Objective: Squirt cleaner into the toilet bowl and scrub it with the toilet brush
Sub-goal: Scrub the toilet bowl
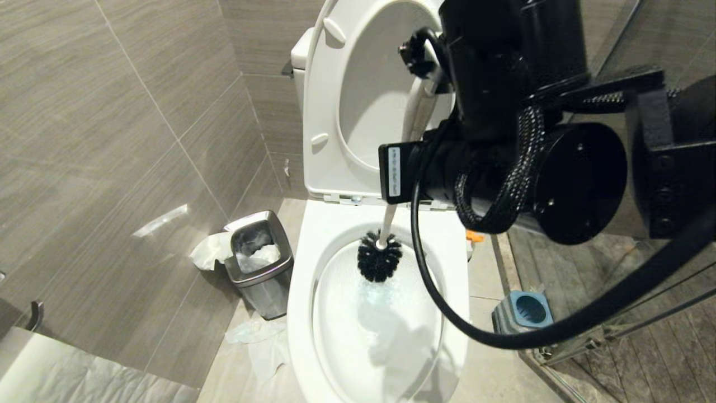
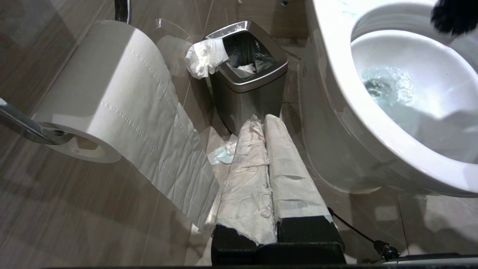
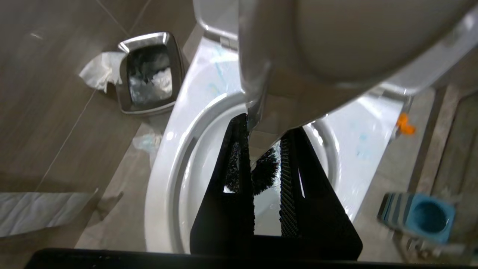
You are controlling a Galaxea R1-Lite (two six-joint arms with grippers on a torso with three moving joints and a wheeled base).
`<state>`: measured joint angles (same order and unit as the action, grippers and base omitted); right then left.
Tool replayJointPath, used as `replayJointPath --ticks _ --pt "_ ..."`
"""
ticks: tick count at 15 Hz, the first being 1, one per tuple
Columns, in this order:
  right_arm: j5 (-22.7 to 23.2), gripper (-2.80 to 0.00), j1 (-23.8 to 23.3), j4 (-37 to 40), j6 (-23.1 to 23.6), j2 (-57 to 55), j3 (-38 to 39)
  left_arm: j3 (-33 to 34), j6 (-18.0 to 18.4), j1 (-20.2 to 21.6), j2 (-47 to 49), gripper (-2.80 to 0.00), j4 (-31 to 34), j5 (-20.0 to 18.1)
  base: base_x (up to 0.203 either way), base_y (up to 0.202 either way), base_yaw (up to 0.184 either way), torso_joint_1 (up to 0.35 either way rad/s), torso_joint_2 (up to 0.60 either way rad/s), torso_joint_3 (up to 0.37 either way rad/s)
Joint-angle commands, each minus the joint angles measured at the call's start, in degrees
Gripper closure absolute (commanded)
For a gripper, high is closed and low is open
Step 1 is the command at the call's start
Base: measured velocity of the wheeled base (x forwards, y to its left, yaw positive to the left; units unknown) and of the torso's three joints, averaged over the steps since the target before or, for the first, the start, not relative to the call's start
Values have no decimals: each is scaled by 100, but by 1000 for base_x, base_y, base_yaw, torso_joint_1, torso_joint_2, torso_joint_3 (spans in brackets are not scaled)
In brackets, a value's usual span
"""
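The white toilet bowl [image 1: 302,291] stands with seat and lid raised, and bluish foamy water lies in its basin. The toilet brush has a slim white handle [image 1: 411,120] and a bushy black head [image 1: 379,258]. That head hangs at the back of the basin, just above the water. My right gripper [image 1: 418,56] is over the bowl, shut on the handle's upper end. In the right wrist view the handle sits between the right gripper's [image 3: 263,129] black fingers, with the bristle head [image 3: 266,172] below. My left gripper [image 2: 261,119], its fingers wrapped in white, is shut and empty, parked low beside the bowl [image 2: 336,74].
A steel bin [image 1: 260,263] with tissue stands left of the toilet, and paper [image 1: 257,336] lies on the floor. A blue-and-grey brush holder [image 1: 523,310] sits at the right by the glass door. An orange-capped item [image 1: 474,236] peeks out behind the rim. A toilet roll [image 2: 104,93] hangs near my left gripper.
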<state>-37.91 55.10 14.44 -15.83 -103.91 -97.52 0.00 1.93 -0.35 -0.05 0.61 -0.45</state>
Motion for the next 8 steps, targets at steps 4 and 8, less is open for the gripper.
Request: replayJointPath --ticks 4,8 --pt "-153 0 54 146 -178 11 -64 18 1 8 5 0 1 1 0 0 0 0 0 0" --pt "-215 0 54 197 -201 161 -3 18 1 0 5 0 1 1 0 0 0 0 0 0"
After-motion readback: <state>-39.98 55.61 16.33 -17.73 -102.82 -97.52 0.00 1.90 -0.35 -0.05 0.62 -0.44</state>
